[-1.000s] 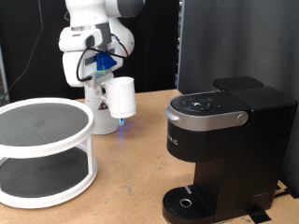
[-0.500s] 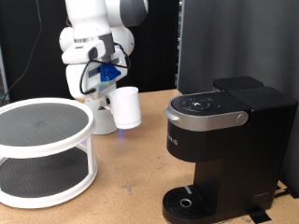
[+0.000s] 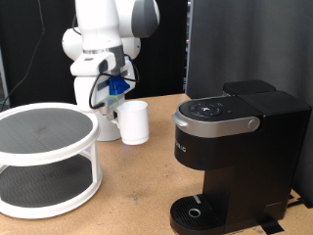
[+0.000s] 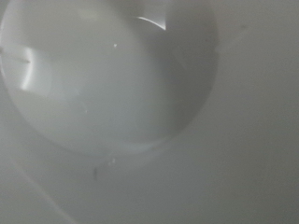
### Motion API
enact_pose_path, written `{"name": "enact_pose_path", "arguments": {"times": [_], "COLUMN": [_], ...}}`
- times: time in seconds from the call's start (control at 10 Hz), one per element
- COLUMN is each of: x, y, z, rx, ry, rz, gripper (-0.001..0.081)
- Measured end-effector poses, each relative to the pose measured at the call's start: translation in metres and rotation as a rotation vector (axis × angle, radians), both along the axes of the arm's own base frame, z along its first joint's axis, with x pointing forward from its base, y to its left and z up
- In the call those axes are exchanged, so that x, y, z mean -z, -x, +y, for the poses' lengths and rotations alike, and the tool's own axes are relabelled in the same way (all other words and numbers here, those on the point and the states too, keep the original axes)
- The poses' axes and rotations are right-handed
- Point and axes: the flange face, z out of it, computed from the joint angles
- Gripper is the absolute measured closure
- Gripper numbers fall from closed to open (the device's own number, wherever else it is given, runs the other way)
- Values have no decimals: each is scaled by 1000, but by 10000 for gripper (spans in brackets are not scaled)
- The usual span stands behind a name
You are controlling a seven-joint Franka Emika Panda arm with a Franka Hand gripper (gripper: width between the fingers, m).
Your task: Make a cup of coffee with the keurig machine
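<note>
One keurig machine [image 3: 230,147] nearest us on the worktop [image 3: 137,191], its round drip tray [image 3: 196,213] bare. One white two-tier stand [image 3: 44,157] to the machine's left, both tiers bare. One cup [image 3: 134,122] behind, up-left of the machine; in the wrist view we see only its white interior [image 4: 107,79]. Gripper itself partly hidden by cup and arm [image 3: 103,39]; the fingers are closed on the cup.

White arm [image 3: 101,34], black cabling [image 3: 115,86]

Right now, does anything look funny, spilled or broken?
Nothing is spilled or broken. The white cup is held upright in the gripper, away from the coffee machine, whose drip tray has nothing on it. The wrist view is blurry and filled by the cup.
</note>
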Motion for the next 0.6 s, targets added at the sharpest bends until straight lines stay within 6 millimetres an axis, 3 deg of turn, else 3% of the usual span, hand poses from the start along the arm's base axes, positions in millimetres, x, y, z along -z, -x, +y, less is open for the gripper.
{"name": "enact_pose_path", "arguments": {"times": [0.6], "x": [9], "y": [3], "z": [1], "rx": [-31], "ry": [2], "rz": [15], "gripper": [734]}}
